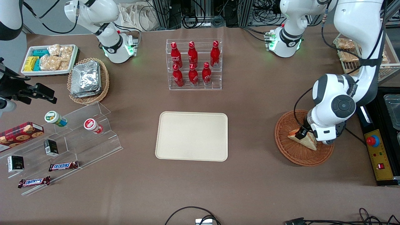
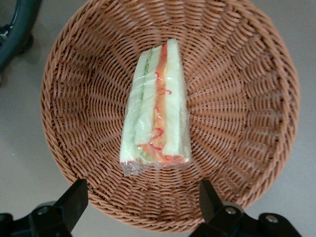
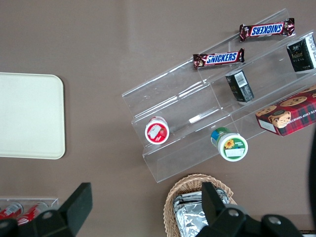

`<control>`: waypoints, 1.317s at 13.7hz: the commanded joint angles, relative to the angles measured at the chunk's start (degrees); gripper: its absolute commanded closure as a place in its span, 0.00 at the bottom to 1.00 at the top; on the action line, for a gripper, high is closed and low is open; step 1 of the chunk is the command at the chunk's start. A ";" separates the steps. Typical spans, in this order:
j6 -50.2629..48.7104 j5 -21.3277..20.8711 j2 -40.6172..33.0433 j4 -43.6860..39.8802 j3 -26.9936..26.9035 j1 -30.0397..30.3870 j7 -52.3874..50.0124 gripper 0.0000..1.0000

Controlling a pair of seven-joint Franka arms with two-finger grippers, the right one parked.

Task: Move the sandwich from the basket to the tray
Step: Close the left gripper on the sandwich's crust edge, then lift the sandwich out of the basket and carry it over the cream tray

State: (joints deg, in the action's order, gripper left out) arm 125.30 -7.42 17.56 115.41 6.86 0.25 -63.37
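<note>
Left arm's gripper hangs over the far part of the reddish-brown wicker basket, fingers spread wide apart w/ nothing between them; in the wrist view both fingertips sit over the basket's rim, clear of the sandwich; sandwich is a plastic-wrapped wedge, pale bread w/ orange-red + green filling showing along the cut edge, lying on the basket floor about mid-basket; in the front view the sandwich is partly covered by the arm's wrist, tip pointing toward the tray.

Cream-beige tray sits mid-table, well apart from the basket, toward the parked arm's end from it; its rounded corner also shows in the right wrist view.

Farther from the front cam than the tray: clear acrylic rack w/ six red cola bottles; toward the parked arm's end: tan wicker basket w/ foil packs, white tray of snack packets, clear stepped display shelf w/ two small cups, Snickers bars near its front edge, cookie box.
</note>
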 commanded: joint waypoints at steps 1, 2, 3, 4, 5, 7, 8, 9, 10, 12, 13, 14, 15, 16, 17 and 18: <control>3.01 -1.20 0.98 0.43 -1.58 -0.16 -1.67 0.01; 3.45 -1.20 1.34 0.43 -1.67 -0.16 -1.67 0.01; 3.80 -1.20 1.95 0.43 -1.84 -0.16 -1.67 0.01; 4.33 -1.20 2.22 0.34 -1.93 -0.16 -1.67 0.01; 4.68 -1.11 2.65 0.43 -1.93 -0.16 -1.67 0.01; 4.69 -1.11 3.27 0.34 -2.72 -0.25 -1.67 0.07; 4.86 -1.11 3.71 0.17 -2.90 -0.25 -1.58 0.21; 4.78 -1.11 4.15 -0.18 -3.16 -0.25 -0.63 0.46; 4.69 -1.11 4.59 -0.36 -3.43 -0.51 -0.09 0.67; 3.99 -1.20 4.33 -0.71 -3.43 -0.87 0.26 1.00; 3.11 -1.20 3.81 -0.71 -3.43 -0.87 0.44 1.00; 1.28 -1.11 3.19 -1.32 -3.34 -1.04 0.44 1.00; -1.44 -1.02 2.23 -2.55 -3.34 -1.48 1.22 1.00; -4.77 -0.85 1.52 -4.30 -3.17 -1.48 4.62 1.00; -8.90 -0.50 0.91 -6.84 -3.16 -1.83 7.96 1.00; -12.50 -0.67 0.64 -10.08 -3.08 -2.09 10.61 1.00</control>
State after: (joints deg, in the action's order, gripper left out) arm 119.58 -7.73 20.11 110.22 4.04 -0.87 -57.36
